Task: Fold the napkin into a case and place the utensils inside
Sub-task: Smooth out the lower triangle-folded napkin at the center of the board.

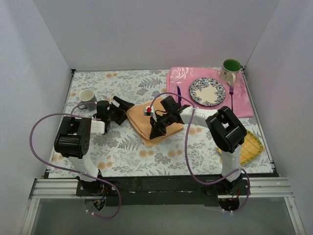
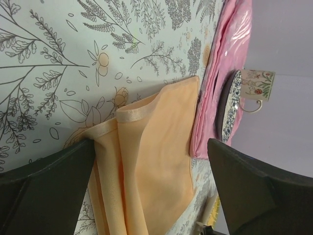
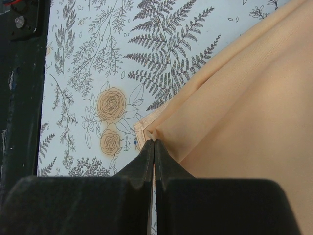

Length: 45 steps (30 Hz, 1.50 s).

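The peach-orange napkin (image 1: 140, 121) lies partly folded in layers on the floral tablecloth at mid-table. My right gripper (image 1: 155, 131) is shut on one corner of the napkin (image 3: 244, 107), its tips (image 3: 154, 143) pinching a small tuft of the cloth just above the table. My left gripper (image 1: 124, 110) stands open at the napkin's left edge, and the napkin (image 2: 156, 147) lies between its spread fingers (image 2: 49, 186) without being gripped. The dark purple knife (image 1: 179, 94) lies left of the plate and the purple fork (image 1: 231, 95) right of it, both on the pink placemat.
A pink floral placemat (image 1: 176, 78) at the back right carries a patterned plate (image 1: 193, 87) and a green-lined mug (image 1: 230, 70). A grey mug (image 1: 87, 97) stands at the left. A yellow ribbed mat (image 1: 252, 147) lies by the right arm.
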### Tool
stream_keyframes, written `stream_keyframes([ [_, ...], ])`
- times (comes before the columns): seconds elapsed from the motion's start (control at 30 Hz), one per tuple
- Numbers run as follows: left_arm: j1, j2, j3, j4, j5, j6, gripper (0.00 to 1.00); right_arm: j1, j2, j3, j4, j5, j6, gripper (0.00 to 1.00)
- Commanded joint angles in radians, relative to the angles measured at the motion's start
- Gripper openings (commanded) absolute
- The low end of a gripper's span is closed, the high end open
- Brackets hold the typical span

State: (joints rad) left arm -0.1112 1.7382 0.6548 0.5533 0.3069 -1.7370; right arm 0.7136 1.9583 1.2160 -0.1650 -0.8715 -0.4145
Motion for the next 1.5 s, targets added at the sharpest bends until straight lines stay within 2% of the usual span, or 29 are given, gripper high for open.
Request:
stream_keyframes([
  [0.0,0.028,0.006,0.014,0.035,0.066,0.007,0.98,0.003,0.004,0.020,-0.031,-0.029,-0.003,0.01],
  [0.1,0.039,-0.055,0.008,0.060,0.209,0.027,0.98,0.004,0.028,0.060,-0.071,-0.055,-0.007,0.01],
  [0.2,0.067,-0.126,-0.007,-0.001,0.317,0.036,0.98,0.006,0.048,0.089,-0.119,-0.075,-0.027,0.01],
  [0.23,0.077,-0.175,-0.023,-0.022,0.343,0.031,0.98,0.006,0.048,0.100,-0.122,-0.081,-0.029,0.09],
  [0.27,0.103,-0.195,-0.030,-0.042,0.363,0.030,0.98,0.006,0.044,0.102,-0.125,-0.090,-0.023,0.26],
  [0.43,0.195,-0.331,-0.052,-0.180,0.436,0.086,0.98,-0.005,-0.027,0.073,-0.015,-0.145,0.098,0.58],
  [0.47,0.214,-0.366,-0.040,-0.211,0.434,0.105,0.98,-0.008,-0.050,0.073,-0.008,-0.159,0.117,0.75],
  [0.57,0.238,-0.410,0.003,-0.372,0.437,0.209,0.98,-0.032,-0.087,0.083,0.027,-0.173,0.204,0.86],
  [0.6,0.240,-0.417,0.009,-0.430,0.436,0.241,0.98,-0.042,-0.090,0.089,0.035,-0.173,0.241,0.86],
  [0.63,0.240,-0.422,0.014,-0.431,0.457,0.316,0.98,-0.066,-0.090,0.096,0.033,-0.170,0.255,0.84],
  [0.7,0.214,-0.407,0.061,-0.469,0.485,0.373,0.98,-0.097,-0.065,0.128,-0.002,-0.155,0.261,0.80],
  [0.73,0.194,-0.396,0.074,-0.475,0.486,0.416,0.98,-0.129,-0.052,0.145,-0.025,-0.149,0.237,0.71],
  [0.8,0.125,-0.355,0.130,-0.533,0.492,0.476,0.98,-0.155,-0.009,0.189,-0.148,-0.112,0.198,0.64],
  [0.83,0.069,-0.336,0.141,-0.546,0.494,0.499,0.94,-0.178,0.007,0.194,-0.183,-0.107,0.171,0.60],
  [0.9,-0.002,-0.292,0.163,-0.587,0.491,0.536,0.83,-0.193,0.005,0.171,-0.222,-0.068,0.155,0.58],
  [0.93,-0.014,-0.278,0.166,-0.587,0.494,0.537,0.69,-0.207,-0.002,0.157,-0.226,-0.058,0.142,0.56],
  [1.0,-0.034,-0.237,0.174,-0.596,0.476,0.551,0.51,-0.212,-0.010,0.114,-0.226,-0.015,0.115,0.51],
  [1.03,-0.041,-0.223,0.177,-0.596,0.477,0.560,0.38,-0.213,-0.010,0.103,-0.226,0.006,0.109,0.50],
  [1.3,-0.061,-0.125,0.255,-0.791,0.440,0.726,0.20,-0.210,0.059,0.024,-0.173,0.002,0.199,0.43],
  [1.47,0.002,-0.150,0.232,-0.822,0.555,0.745,0.17,-0.203,0.109,-0.032,-0.094,-0.026,0.270,0.40],
])
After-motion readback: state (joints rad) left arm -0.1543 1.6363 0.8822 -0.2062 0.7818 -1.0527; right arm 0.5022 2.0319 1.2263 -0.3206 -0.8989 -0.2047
